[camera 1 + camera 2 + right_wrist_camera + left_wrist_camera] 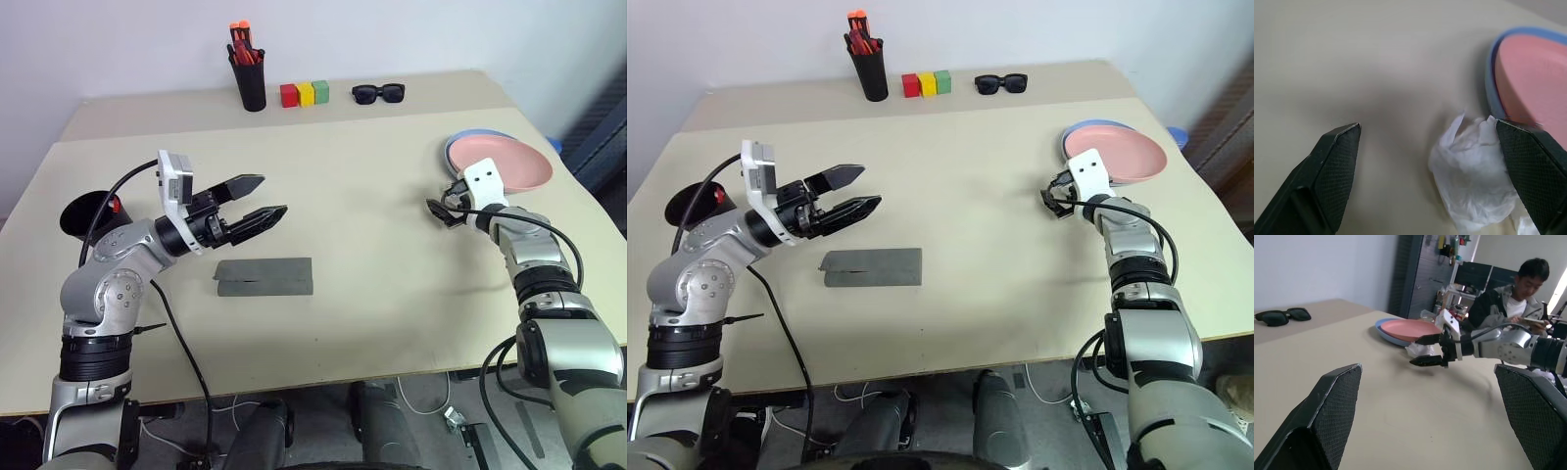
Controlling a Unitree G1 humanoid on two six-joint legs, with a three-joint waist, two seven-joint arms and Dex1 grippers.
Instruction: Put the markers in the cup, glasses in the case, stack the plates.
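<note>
Looks mostly wrapped up: pink plate sits stacked on the blue plate by the surface's right edge, the case lies closed mid-surface, the cup sits at the left edge, both the left gripper and right gripper spread wide, empty, with a crumpled white tissue near the plates.

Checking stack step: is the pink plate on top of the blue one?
Yes. The pink plate sits on the blue plate, whose rim shows around its far and left edge.
</note>
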